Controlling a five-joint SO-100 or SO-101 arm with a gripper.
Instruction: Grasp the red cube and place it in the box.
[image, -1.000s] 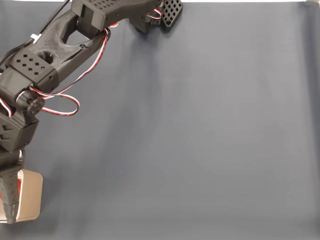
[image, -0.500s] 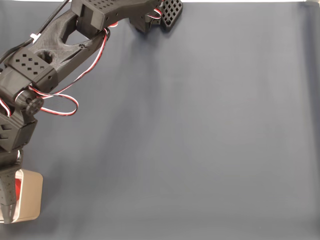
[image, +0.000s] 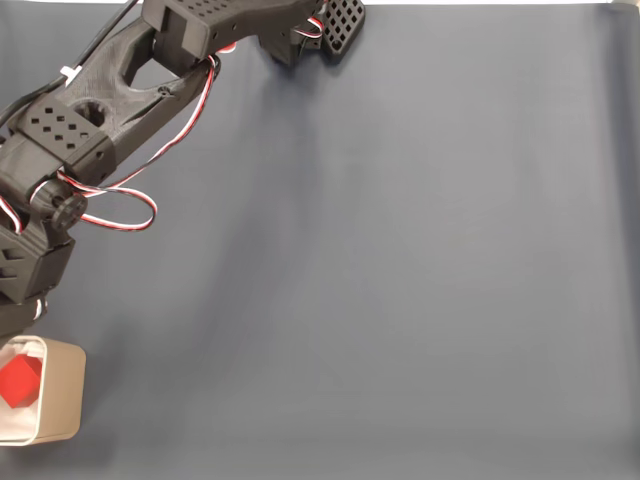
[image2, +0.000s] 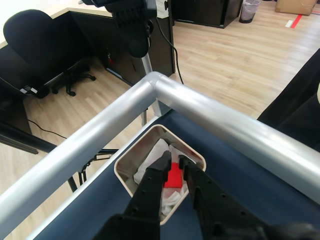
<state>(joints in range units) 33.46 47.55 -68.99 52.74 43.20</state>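
The red cube (image: 20, 382) lies inside the box (image: 62, 392), a tan container with a white rim at the lower left corner of the fixed view. In the wrist view the box (image2: 134, 148) sits just below my black gripper (image2: 174, 161). The red cube (image2: 174, 178) rests on crumpled white lining and shows through the narrow gap between the fingertips (image2: 163, 162). The jaws stand slightly apart above the cube and hold nothing. In the fixed view the arm (image: 90, 120) runs down the left edge and ends just above the box.
A dark blue-grey mat (image: 400, 280) covers the table. Red and white cables (image: 130, 215) loop off the arm. In the wrist view a silver metal rail (image2: 210, 117) frames the table corner right behind the box, with the floor and an office chair (image2: 35, 35) beyond.
The black finger that hung over the box has pulled away out of the fixed view. The red cube, half hidden before, now lies uncovered inside the box.
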